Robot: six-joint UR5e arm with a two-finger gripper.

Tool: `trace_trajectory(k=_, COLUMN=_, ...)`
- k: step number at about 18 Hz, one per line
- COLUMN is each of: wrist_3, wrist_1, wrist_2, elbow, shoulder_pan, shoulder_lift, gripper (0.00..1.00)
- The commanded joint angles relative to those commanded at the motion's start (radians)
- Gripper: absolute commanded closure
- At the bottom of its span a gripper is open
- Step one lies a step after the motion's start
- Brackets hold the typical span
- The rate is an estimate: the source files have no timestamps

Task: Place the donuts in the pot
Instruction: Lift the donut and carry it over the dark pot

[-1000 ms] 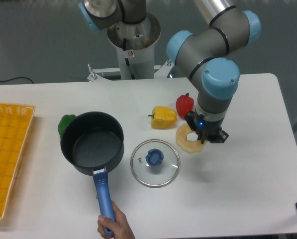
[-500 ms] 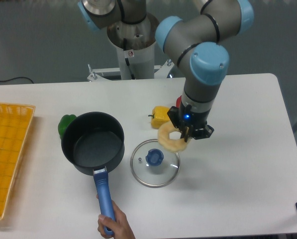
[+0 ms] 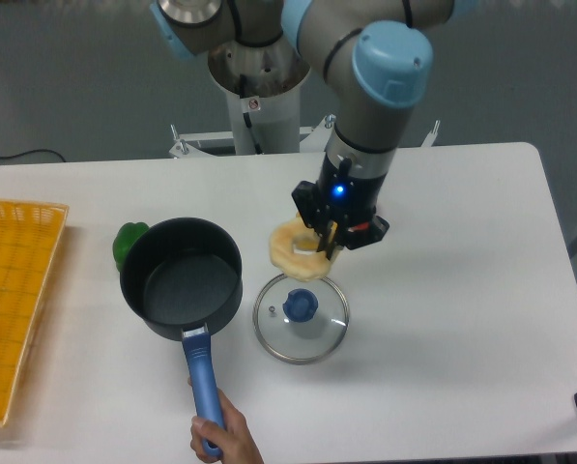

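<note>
The pale yellow-beige donut [image 3: 293,253] hangs tilted in the air, just above the far edge of the glass lid. My gripper [image 3: 327,243] is shut on the donut's right side. The dark pot [image 3: 181,278] with its long blue handle [image 3: 203,387] stands on the table to the left of the donut, apart from it. A person's hand [image 3: 228,442] holds the end of the handle at the bottom edge.
A round glass lid with a blue knob [image 3: 301,315] lies right of the pot. A green pepper [image 3: 129,240] sits behind the pot's left side. A yellow basket [image 3: 13,300] lies at the far left. The arm's base [image 3: 259,92] stands at the back.
My gripper has carried the donut up and to the left, from near the red and yellow peppers to above the lid's far edge. The arm now hides those peppers.
</note>
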Motion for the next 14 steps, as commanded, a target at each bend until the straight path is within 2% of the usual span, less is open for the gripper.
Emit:
trace_trajectory(k=8, wrist_3=-0.106, wrist_1=0.003, wrist_2=-0.063, elbow=0.0, shoulder_pan=-0.064, shoulder_lift=0.049, gripper=0.81)
trace_trajectory(k=11, wrist_3=-0.135, wrist_1=0.005, wrist_2=-0.063, elbow=0.0, shoulder_pan=-0.104, shoulder_lift=0.049, gripper=0.76)
trace_trajectory(k=14, wrist_3=-0.163, wrist_1=0.006, wrist_2=-0.063, elbow=0.0, shoulder_pan=-0.14, shoulder_lift=0.051, gripper=0.76)
